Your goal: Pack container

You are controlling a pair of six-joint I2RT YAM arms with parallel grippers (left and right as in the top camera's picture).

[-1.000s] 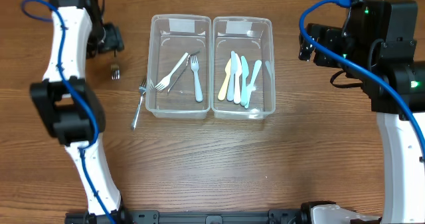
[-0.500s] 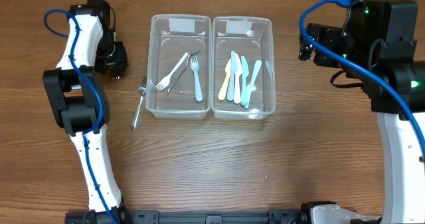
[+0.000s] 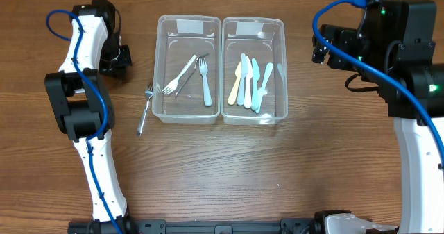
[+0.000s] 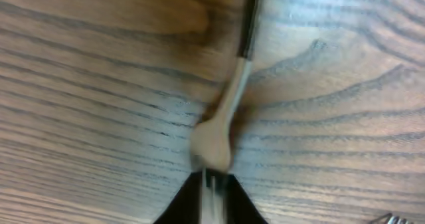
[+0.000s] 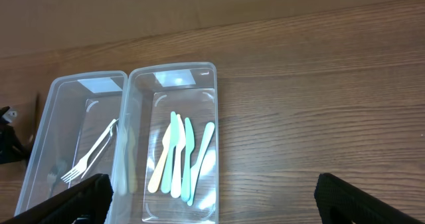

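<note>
Two clear containers stand side by side. The left container (image 3: 159, 67) holds white forks (image 3: 201, 78), and the right container (image 3: 284, 67) (image 5: 214, 117) holds several pastel knives (image 3: 248, 83) (image 5: 179, 159). My left gripper (image 3: 119, 62) (image 4: 212, 184) is down on the table left of the containers, shut on the end of a small utensil (image 4: 214, 139) with a pale head and a dark handle. A metal fork (image 3: 144, 109) lies on the wood beside the left container. My right gripper (image 3: 321, 45) (image 5: 219, 201) hangs open and empty to the right of the containers.
The left arm's white links and blue cable (image 3: 76, 116) run along the table's left side. The right arm's wrist and forearm fill the right edge. Bare wood lies in front of the containers.
My left gripper moved onto the small utensil on the table and closed its jaws on it. The right arm has not moved.
</note>
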